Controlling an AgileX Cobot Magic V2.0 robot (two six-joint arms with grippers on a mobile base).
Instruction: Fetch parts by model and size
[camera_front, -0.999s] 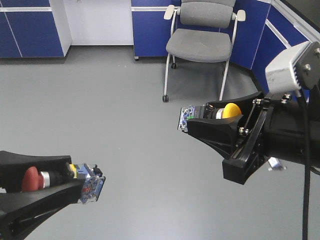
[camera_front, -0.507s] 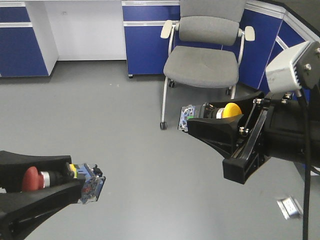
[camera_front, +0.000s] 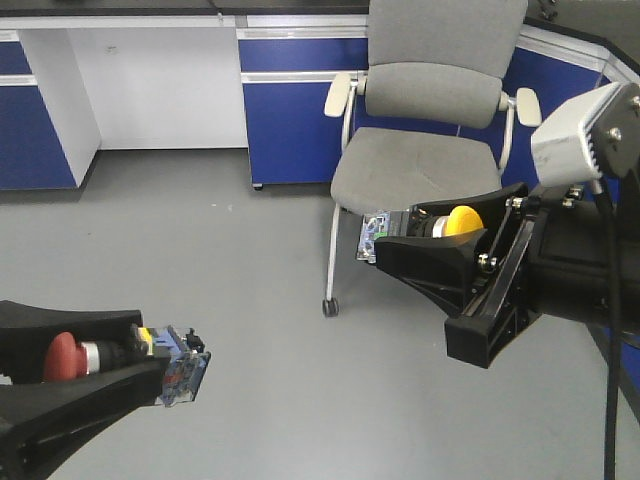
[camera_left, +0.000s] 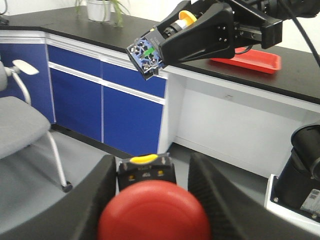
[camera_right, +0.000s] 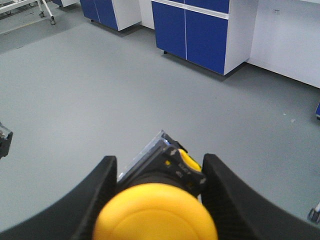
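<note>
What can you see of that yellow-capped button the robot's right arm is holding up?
It is a small push-button switch with a smooth, domed yellow cap, plastic by its look, on a black collar, ending in a blue-and-clear contact block with a green mark on its end face. It lies sideways in mid-air, cap toward the arm, block pointing outward. The right gripper is shut on it, its black fingers flanking it on both sides; nothing else touches it.

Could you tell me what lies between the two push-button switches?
In the front-facing view, only bare grey floor and a grey chair's metal leg show between the red-capped push-button switch and the yellow-capped push-button switch.
</note>
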